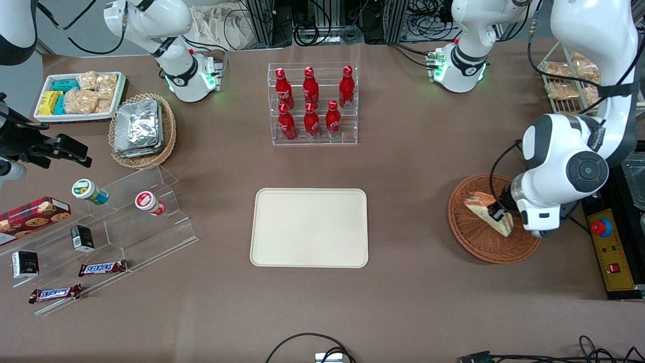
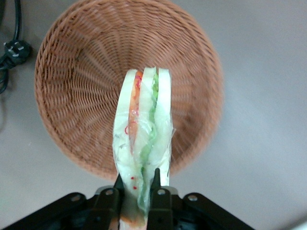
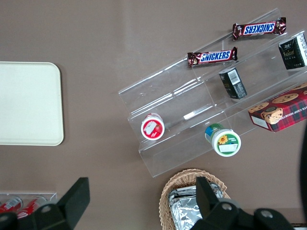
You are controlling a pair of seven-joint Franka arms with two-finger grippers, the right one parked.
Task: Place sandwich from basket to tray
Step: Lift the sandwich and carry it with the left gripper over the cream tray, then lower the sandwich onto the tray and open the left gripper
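Sandwich (image 2: 144,129), clamped at one end by our end effector (image 2: 135,189) above the basket (image 2: 72,86), must rise level and clear the rim before we traverse to the tray (image 1: 309,227).

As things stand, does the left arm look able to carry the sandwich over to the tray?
Probably yes: the gripper is shut on the sandwich above the basket, and nothing stands on the table between it and the bare tray.
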